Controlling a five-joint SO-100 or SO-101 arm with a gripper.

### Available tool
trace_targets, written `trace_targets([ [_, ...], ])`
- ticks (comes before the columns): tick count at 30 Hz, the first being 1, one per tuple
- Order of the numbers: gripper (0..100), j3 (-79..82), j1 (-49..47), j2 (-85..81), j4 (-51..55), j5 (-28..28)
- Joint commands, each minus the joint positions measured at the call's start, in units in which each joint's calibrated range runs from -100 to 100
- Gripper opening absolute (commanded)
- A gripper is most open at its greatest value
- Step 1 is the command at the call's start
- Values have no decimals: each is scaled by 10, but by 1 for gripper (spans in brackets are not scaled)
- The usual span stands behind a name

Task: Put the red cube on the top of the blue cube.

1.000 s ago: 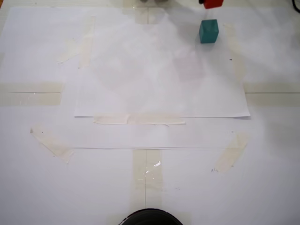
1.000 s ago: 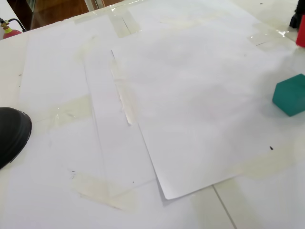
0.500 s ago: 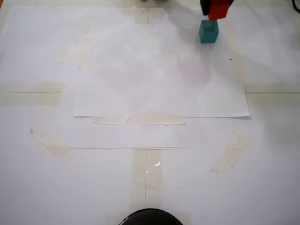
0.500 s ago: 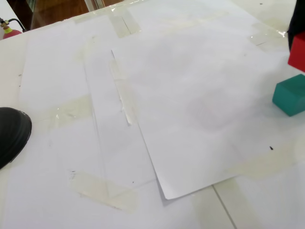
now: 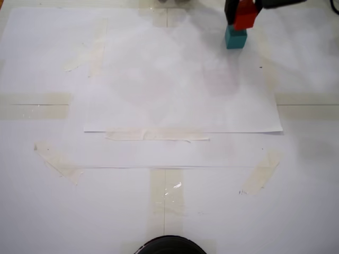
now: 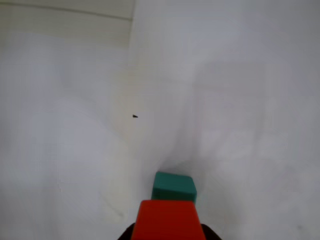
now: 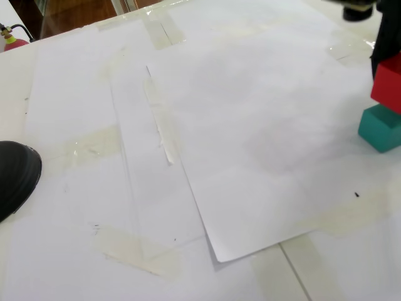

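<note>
- Gripper (image 5: 242,15) closed on the red cube (image 5: 245,16), dark fingers (image 5: 230,11) pressed to its sides in a fixed view; only two dark slivers of them visible at the bottom edge of the wrist view, either side of the cube.
- Red cube (image 7: 388,83) held off the table, just above the blue cube (image 7: 381,127) and overlapping it in both fixed views; bottom face looks close to the teal top, but contact or a thin gap cannot be told (edge too blurred).
- Red cube (image 6: 168,220) cut off by the bottom edge of the wrist view, filling the lower centre; blue cube (image 6: 174,186) peeking out just beyond it, mostly its side face showing.
- Blue cube (image 5: 235,37) resting on the white paper sheet (image 5: 180,79), near the far right part of it in that fixed view.
- Arm (image 5: 280,4) coming in from the top right corner, mostly out of frame; only a dark blurred stretch seen, so joints hard to read.
- In the other fixed view, arm (image 7: 382,25) clipped by the right edge, dropping steeply onto the red cube.
- Sheets of paper taped to the table (image 5: 32,211) with pale tape strips (image 5: 156,135).
- Dark rounded object (image 7: 15,175) at the left edge, cut off, identity unclear.
</note>
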Motion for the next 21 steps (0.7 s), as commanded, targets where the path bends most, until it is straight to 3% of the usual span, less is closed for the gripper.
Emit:
trace_targets([
  [1,10,15,-3,-6,-24,-6],
  [21,10,53,-12,-10,-64,-13],
])
